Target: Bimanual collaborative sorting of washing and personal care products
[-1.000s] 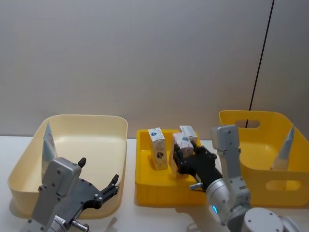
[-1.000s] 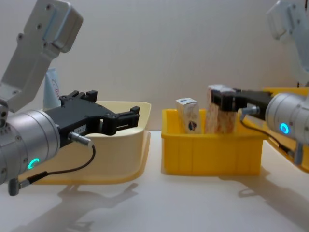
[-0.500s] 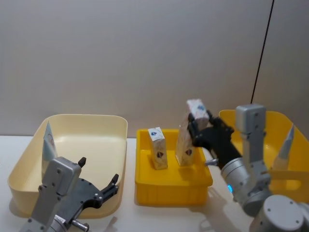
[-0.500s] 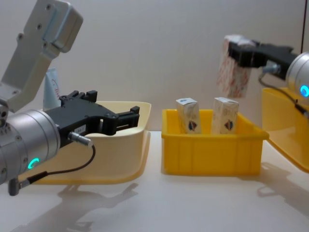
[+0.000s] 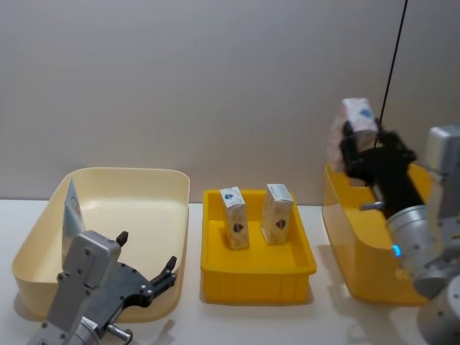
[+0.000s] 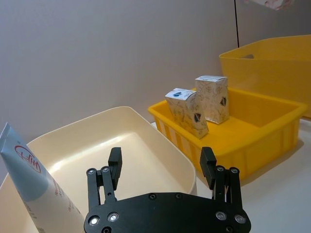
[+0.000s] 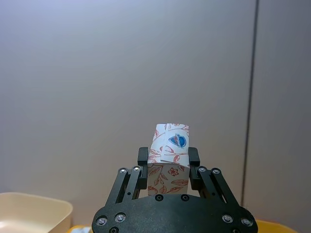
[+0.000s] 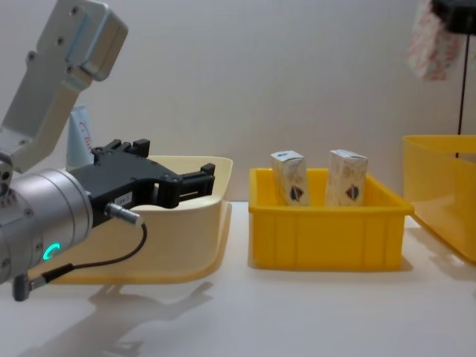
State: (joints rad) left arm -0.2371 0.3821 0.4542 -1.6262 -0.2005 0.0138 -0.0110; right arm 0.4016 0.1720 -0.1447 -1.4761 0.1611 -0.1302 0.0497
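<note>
Carton [image 7: 169,160] is clamped by the right gripper [image 7: 168,164] high over the crate [image 5: 359,230], judged for sorting. Left gripper [image 6: 163,167] is parked with fingers [image 6: 114,162] spread over the tub [image 6: 160,160].

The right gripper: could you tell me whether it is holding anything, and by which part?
The right gripper holds a small white carton, clamped across its upper sides, bottom end free. The left gripper is open and holds nothing.

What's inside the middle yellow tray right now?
Two small white cartons stand in the yellow tray, side by side with a gap between them. The floor behind them is hidden. A third carton is up in the right claw.
</note>
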